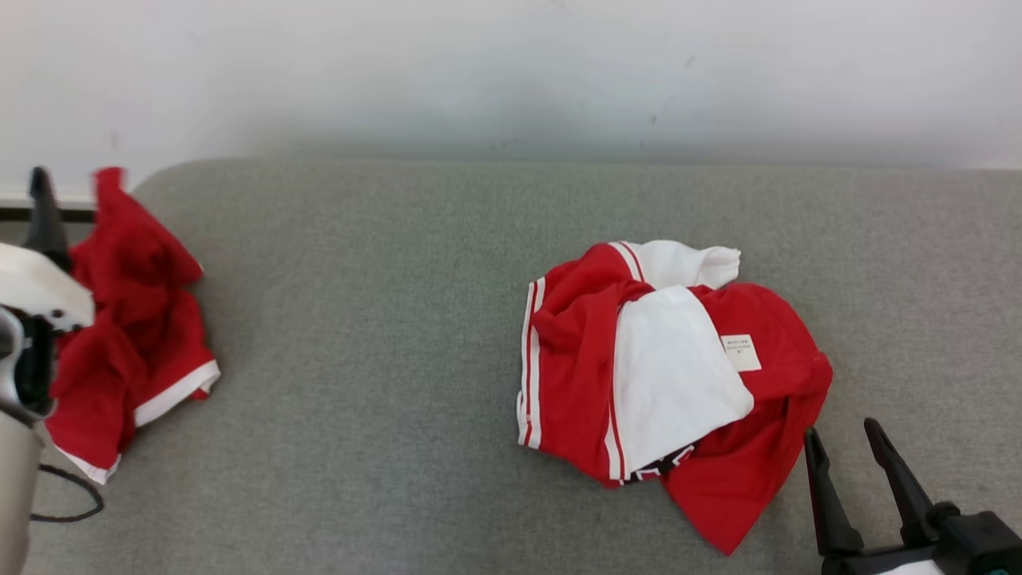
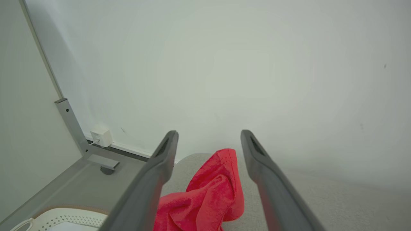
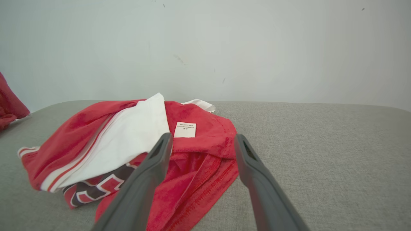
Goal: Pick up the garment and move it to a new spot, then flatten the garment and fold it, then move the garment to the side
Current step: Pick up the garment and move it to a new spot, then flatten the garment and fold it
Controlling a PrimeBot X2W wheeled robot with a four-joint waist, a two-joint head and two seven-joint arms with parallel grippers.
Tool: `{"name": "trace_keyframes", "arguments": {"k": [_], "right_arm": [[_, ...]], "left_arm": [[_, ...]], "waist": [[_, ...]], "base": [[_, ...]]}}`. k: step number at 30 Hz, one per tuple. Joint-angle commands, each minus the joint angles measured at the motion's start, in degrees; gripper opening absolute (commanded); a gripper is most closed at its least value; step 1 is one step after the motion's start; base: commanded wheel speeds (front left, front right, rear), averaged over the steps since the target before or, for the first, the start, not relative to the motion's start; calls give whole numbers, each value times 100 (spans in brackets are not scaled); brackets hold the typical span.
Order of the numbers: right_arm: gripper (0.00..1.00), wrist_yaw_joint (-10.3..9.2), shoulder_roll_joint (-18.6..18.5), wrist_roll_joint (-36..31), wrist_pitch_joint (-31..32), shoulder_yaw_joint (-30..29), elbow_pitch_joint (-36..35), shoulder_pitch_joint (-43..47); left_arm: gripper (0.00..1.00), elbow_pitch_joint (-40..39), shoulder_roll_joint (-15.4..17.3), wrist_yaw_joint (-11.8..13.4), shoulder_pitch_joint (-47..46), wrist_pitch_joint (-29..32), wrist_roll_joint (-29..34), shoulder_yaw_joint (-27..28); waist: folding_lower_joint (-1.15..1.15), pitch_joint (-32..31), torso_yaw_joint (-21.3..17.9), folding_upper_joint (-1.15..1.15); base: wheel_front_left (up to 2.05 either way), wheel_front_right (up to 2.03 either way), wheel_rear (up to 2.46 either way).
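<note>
Head view, garment (image 1: 575, 359) crumpled, red with white panels; label (image 1: 741, 352) showing

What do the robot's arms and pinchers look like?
The left gripper and right gripper each have two long, dark grey fingers tapering to rounded tips. The left forearm is pale, with a white cover and a thin black cable looping beside it.
</note>
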Motion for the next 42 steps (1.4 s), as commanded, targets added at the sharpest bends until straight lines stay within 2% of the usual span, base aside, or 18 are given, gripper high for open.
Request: {"name": "trace_keyframes", "arguments": {"k": [1,8,16,23,25,27,31,32,33,42], "right_arm": [[100,-16,8,37,5,-27,13,101],[100,-16,38,4,5,-99,-120,283],[100,-16,-35,-46,5,-193,-229,482],[100,-16,-101,-83,5,-171,-290,555],[100,-16,-108,-94,5,-165,-291,564],[100,-16,-109,-100,5,-160,-286,574],[100,-16,-123,-92,5,-153,-257,605],[100,-16,-125,-87,5,-155,-246,623],[100,-16,-111,-76,5,-163,-229,648],[100,-16,-2,-60,5,-203,-33,776]], "left_arm": [[100,-108,-28,28,36,-70,131,-47],[100,-1274,-364,135,776,-161,115,-289],[100,-2953,-807,659,2490,-377,142,-529],[100,-3737,-1212,898,3785,-572,187,-581],[100,-3831,-1212,944,4096,-613,410,-554],[100,-3947,-1378,969,4399,-613,556,-430],[100,-4110,-1583,896,4816,-610,915,-234],[100,-4132,-1601,803,4939,-610,1042,-147],[100,-4208,-1774,625,5117,-611,1274,-10],[100,-4441,-2452,-177,5729,-609,2028,677]], "waist": [[0,-136,-9,0],[0,-508,-111,0],[0,-752,-236,0],[0,-844,-295,0],[0,-864,-309,0],[0,-889,-320,0],[0,-937,-329,0],[0,-954,-330,0],[0,-987,-323,0],[0,-1119,-350,0]], "base": [[0,0,0],[0,0,0],[0,0,0],[0,0,0],[0,0,0],[0,0,0],[0,0,0],[0,0,0],[0,0,0],[0,0,0]]}}
